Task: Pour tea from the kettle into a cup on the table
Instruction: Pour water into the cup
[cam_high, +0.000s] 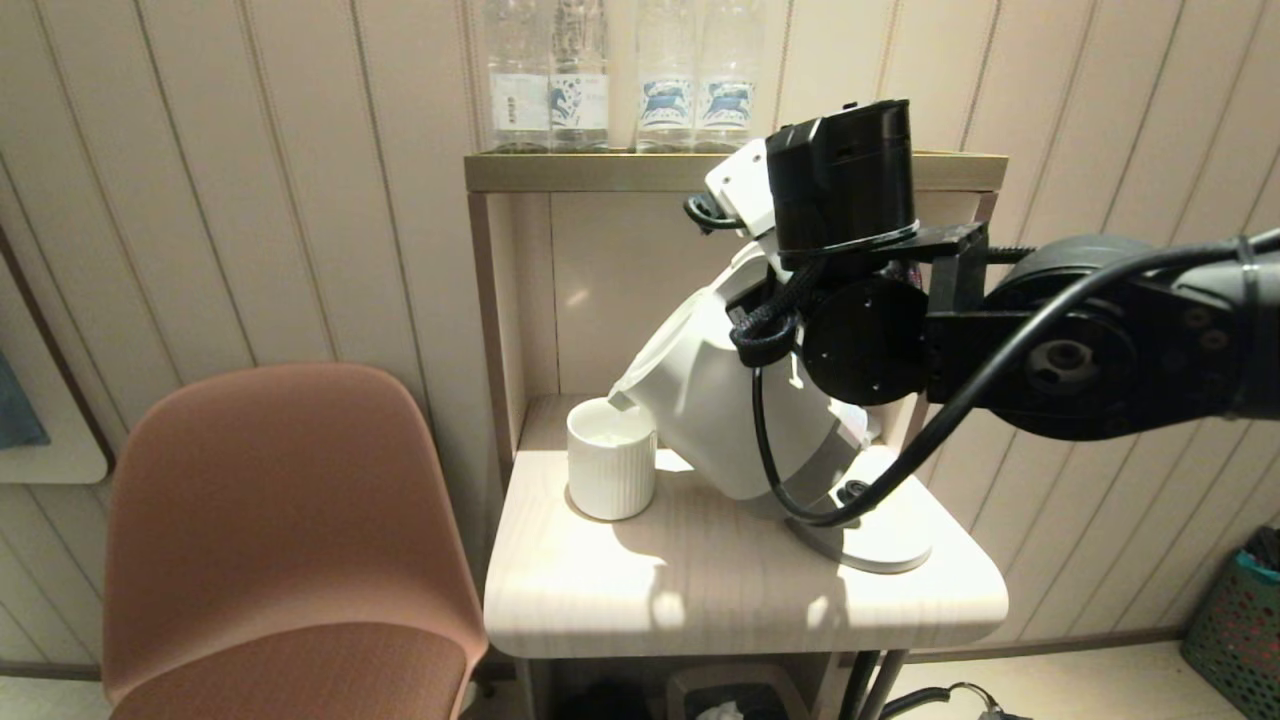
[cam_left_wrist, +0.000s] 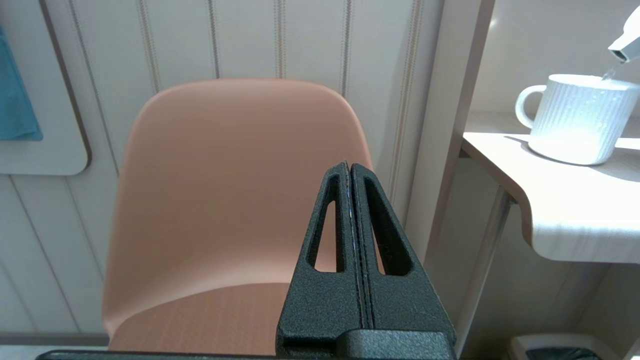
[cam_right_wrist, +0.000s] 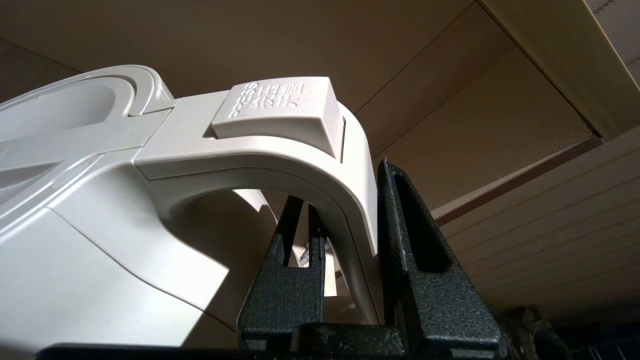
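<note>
The white kettle (cam_high: 700, 400) is off its round base (cam_high: 880, 545) and tilted toward the left, its spout (cam_high: 622, 397) over the rim of the white ribbed cup (cam_high: 612, 462). The cup stands on the pale wood table (cam_high: 700, 590). In the left wrist view a thin stream runs from the kettle spout (cam_left_wrist: 625, 42) into the cup (cam_left_wrist: 575, 120), which shows a small loop handle there. My right gripper (cam_right_wrist: 345, 185) is shut on the kettle's loop handle (cam_right_wrist: 300, 155), one finger inside the loop and one outside. My left gripper (cam_left_wrist: 348, 167) is shut and empty, low beside the chair.
A pinkish-brown chair (cam_high: 280, 530) stands just left of the table. Several clear bottles (cam_high: 620, 80) line the brass-coloured shelf top (cam_high: 600, 172) above the kettle. A black cable (cam_high: 800, 500) hangs from my right arm in front of the kettle. A green basket (cam_high: 1240, 620) sits on the floor, far right.
</note>
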